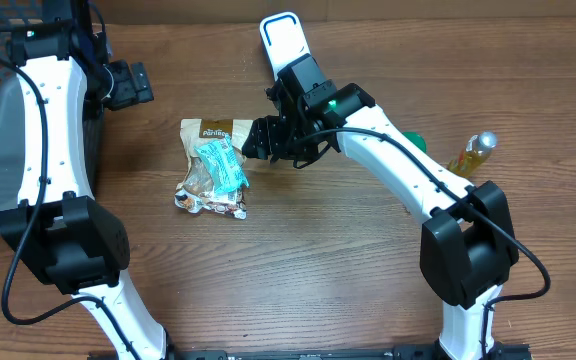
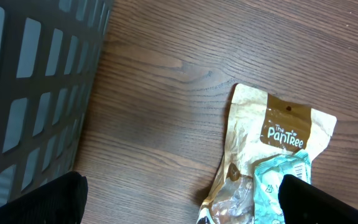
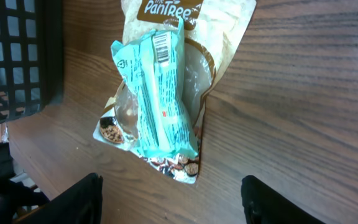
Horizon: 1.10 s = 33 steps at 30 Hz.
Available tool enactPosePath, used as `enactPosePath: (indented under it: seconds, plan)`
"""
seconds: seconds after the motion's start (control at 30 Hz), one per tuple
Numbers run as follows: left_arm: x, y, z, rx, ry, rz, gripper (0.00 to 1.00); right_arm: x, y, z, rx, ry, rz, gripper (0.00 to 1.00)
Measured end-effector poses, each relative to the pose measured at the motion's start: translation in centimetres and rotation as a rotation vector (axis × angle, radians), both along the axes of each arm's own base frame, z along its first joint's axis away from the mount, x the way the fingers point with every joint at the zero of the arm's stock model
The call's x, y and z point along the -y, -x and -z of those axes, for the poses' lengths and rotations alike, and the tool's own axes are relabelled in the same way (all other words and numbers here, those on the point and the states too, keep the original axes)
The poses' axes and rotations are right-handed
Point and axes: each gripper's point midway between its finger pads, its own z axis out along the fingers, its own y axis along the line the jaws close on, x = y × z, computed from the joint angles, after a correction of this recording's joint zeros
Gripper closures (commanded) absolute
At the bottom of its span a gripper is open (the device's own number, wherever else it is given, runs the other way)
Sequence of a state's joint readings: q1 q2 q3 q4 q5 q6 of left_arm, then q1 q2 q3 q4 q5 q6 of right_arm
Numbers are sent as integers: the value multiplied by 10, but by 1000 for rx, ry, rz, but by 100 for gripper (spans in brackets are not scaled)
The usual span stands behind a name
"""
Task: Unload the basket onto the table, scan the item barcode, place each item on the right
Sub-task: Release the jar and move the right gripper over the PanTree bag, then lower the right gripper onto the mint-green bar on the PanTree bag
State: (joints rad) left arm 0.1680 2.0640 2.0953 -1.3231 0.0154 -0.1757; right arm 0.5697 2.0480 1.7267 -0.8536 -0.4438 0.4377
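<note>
Facing barcode-up, teal packet [image 3: 157, 93] tops tan pouch [image 3: 229, 22]; left gripper [image 2: 182, 202] and right gripper [image 3: 173, 202] gape empty.

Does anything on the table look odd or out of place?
Slightly: the teal packet lies slantwise on top of the crumpled tan pouch, piled rather than side by side. Nothing looks spilled or torn.

Left wrist view: bottom edge cuts snack bag [image 2: 278, 124] and teal packet [image 2: 275, 168] for you; basket [image 2: 36, 81] cropped left. Right wrist: barcode [image 3: 161, 46] too small for you to read. Overhead: green object [image 1: 416, 141] mostly hidden behind right arm [image 1: 398, 160].
</note>
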Motion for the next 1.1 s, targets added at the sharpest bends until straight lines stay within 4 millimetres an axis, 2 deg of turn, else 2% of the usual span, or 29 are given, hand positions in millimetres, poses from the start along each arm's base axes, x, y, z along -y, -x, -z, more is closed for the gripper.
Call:
enactPosePath:
  seconds: [0.27,1.1]
  plan:
    - [0,0,0,0,0,0,0,-2,-3,15,-21,10,6,33]
    - [0,0,0,0,0,0,1,7,-15,20,4,62,86,34]
